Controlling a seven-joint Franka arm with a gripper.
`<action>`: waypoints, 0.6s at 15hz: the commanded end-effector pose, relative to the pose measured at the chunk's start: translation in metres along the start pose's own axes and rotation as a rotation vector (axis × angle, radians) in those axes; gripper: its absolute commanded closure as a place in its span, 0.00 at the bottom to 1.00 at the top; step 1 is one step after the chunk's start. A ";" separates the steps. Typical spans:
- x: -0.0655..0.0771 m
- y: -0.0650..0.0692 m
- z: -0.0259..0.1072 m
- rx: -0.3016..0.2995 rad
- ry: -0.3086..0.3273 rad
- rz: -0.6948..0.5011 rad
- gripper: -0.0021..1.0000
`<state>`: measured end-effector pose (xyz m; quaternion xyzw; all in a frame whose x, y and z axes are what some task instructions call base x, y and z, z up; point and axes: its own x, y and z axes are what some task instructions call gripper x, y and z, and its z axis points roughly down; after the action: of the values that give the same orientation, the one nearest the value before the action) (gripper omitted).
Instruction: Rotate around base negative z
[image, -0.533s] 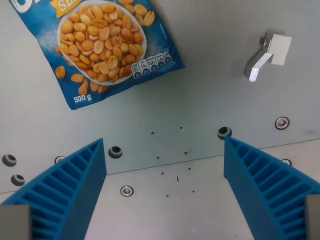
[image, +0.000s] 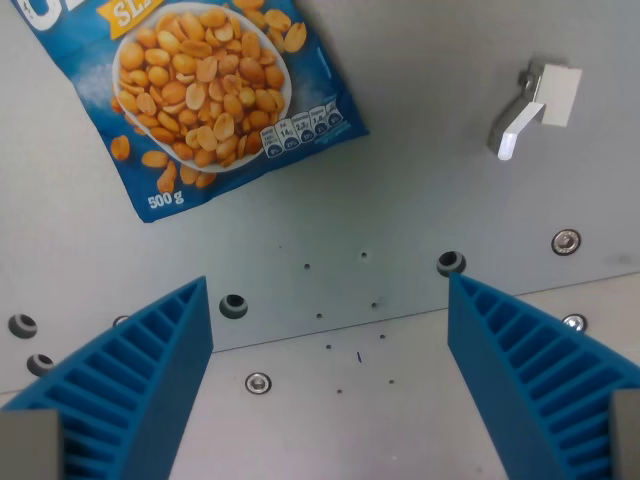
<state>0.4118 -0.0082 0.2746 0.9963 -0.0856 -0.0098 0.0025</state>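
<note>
There is a single view, from a camera mounted on the wrist, and it looks almost straight down onto a grey metal table (image: 420, 190) from fairly close above. The two blue ribbed fingers (image: 135, 385) of the gripper (image: 330, 385) rise from the bottom corners of the frame, one on the wrist view's left and one on its right, so the lens sits just behind and above them, facing along them toward the surface. The far edge of the field takes in part of a blue peanut bag (image: 200, 100), cut off at the top left, and a small white bracket (image: 535, 105) near the top right. With no second camera, no part of the scene is shared between views.
</note>
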 end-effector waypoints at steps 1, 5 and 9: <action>0.000 0.000 -0.003 0.004 0.007 0.098 0.00; 0.000 0.000 -0.003 0.005 0.006 0.151 0.00; 0.000 0.000 -0.003 0.006 0.006 0.204 0.00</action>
<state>0.4118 -0.0082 0.2747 0.9917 -0.1279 -0.0097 0.0029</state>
